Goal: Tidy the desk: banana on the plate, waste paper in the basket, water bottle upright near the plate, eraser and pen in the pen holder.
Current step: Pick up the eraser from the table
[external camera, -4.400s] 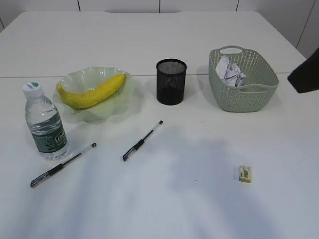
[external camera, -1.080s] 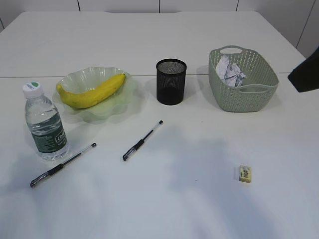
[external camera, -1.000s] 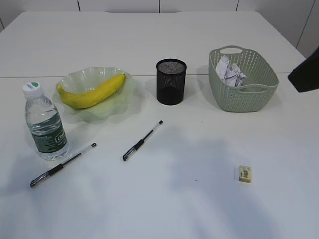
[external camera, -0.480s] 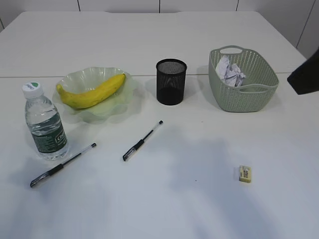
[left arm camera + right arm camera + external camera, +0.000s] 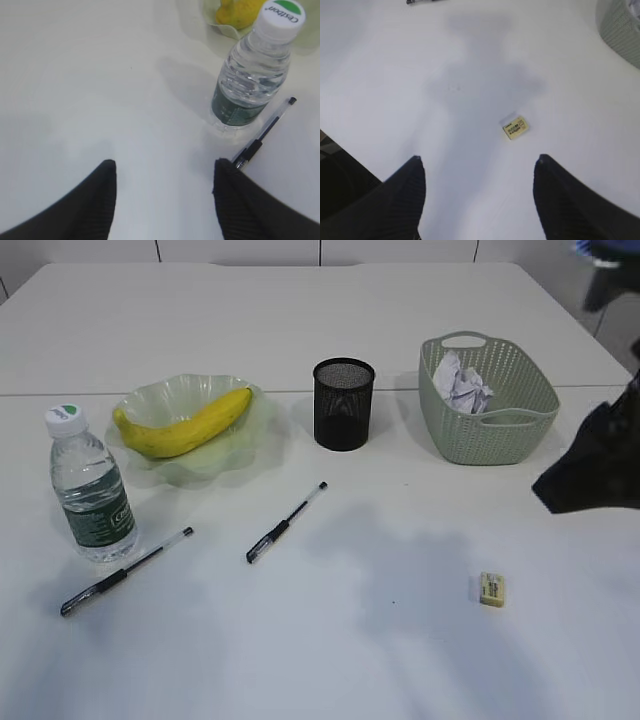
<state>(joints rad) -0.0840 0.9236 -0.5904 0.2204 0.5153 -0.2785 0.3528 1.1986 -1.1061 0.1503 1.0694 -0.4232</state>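
Observation:
A banana (image 5: pixel 185 425) lies on the green plate (image 5: pixel 262 420). The water bottle (image 5: pixel 90 490) stands upright left of the plate; it also shows in the left wrist view (image 5: pixel 252 80). Two black pens lie on the table: one (image 5: pixel 125 572) beside the bottle, one (image 5: pixel 286 523) in the middle. The black mesh pen holder (image 5: pixel 343 405) stands behind. Crumpled waste paper (image 5: pixel 462 383) lies in the green basket (image 5: pixel 520 425). A yellow eraser (image 5: pixel 491 589) lies front right, ahead of my open, empty right gripper (image 5: pixel 477 162). My left gripper (image 5: pixel 162 167) is open and empty, left of the bottle.
The right arm (image 5: pixel 590 465) shows as a dark shape at the right edge, beyond the eraser. The pen by the bottle also shows in the left wrist view (image 5: pixel 262 135). A table seam runs across behind the plate and holder.
The right arm has come down and inward from the right edge toward the eraser. The objects on the table have not moved.

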